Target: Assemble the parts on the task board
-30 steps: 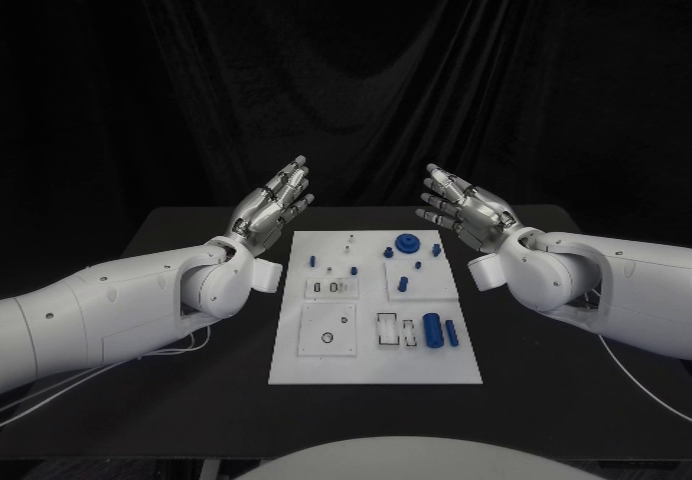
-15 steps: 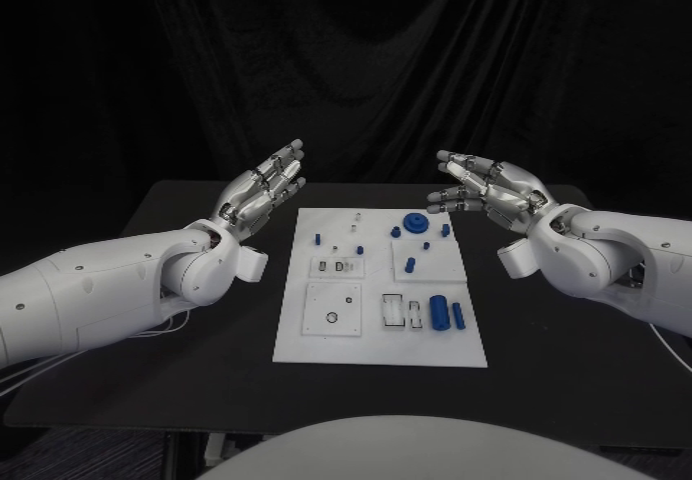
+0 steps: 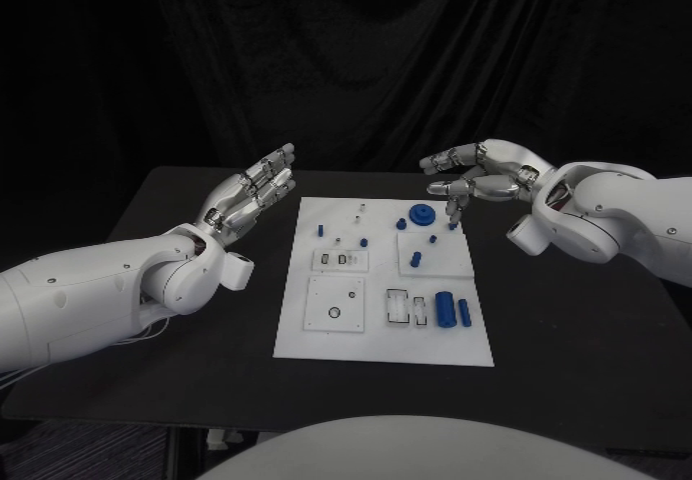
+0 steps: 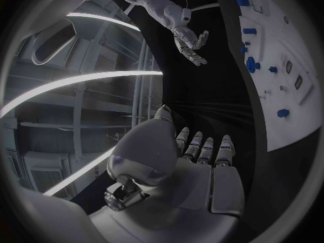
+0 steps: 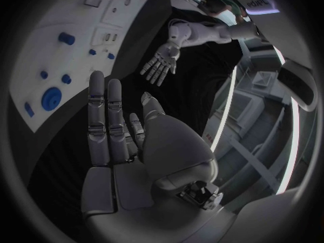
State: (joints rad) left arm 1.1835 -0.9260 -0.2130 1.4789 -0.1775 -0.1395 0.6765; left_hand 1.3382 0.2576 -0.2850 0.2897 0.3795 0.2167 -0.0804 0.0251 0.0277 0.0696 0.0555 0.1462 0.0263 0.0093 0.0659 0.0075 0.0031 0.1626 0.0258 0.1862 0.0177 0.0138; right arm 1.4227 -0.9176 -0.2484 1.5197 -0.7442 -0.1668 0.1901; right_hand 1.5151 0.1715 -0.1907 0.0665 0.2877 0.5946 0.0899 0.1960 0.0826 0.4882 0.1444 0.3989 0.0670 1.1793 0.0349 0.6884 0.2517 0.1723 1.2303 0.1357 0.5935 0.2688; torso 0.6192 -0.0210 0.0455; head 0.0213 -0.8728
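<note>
The white task board point(image 3: 378, 345) lies in the middle of the black table. On its far right part stands a round blue piece point(image 3: 420, 213) with small blue pegs point(image 3: 415, 258) near it. Two blue cylinders point(image 3: 446, 306) lie at the near right, beside empty slots. My left hand point(image 3: 248, 195) hovers left of the board's far corner, fingers straight and apart, holding nothing. My right hand point(image 3: 483, 172) hangs over the far right corner, well above the round piece, fingers partly curled and empty. The right wrist view shows that hand point(image 5: 118, 140) with some fingers curled, and the round piece point(image 5: 52, 99) left of its fingers.
Black table point(image 3: 577, 330) surface lies on both sides of the board and in front of it. The left wrist view shows my left hand point(image 4: 196, 162), the board point(image 4: 287, 86) and my right hand point(image 4: 191, 38) across from it. A dark curtain hangs behind the table.
My right hand has turned from upright and palm-inward to reaching over the board's far right corner. The left hand has kept its pose. The camera has shifted.
</note>
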